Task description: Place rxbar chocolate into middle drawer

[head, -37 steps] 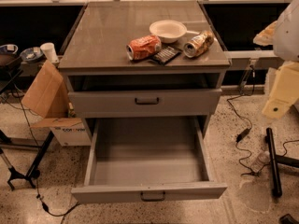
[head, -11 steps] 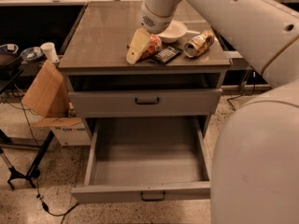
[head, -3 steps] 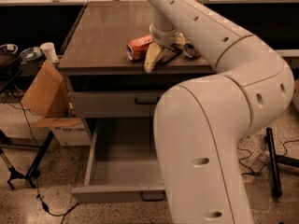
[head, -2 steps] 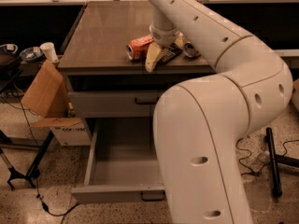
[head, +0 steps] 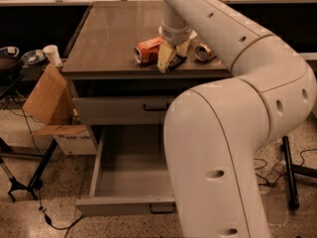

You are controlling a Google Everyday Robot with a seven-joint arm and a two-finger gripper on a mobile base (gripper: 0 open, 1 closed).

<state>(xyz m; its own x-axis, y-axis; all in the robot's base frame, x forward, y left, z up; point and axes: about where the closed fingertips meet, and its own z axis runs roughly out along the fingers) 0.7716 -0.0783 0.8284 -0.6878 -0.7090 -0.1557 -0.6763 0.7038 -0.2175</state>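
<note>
Gripper (head: 166, 59) has moved off orange can (head: 148, 50) onto rxbar chocolate (head: 178, 61); open/shut can't tell. Middle drawer (head: 119, 206) open, pick prob. next.

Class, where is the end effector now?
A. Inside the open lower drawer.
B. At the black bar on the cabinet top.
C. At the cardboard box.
B: the end effector sits at the rxbar chocolate on the cabinet top, between the orange can and the gold-silver can, above the open middle drawer.
</note>
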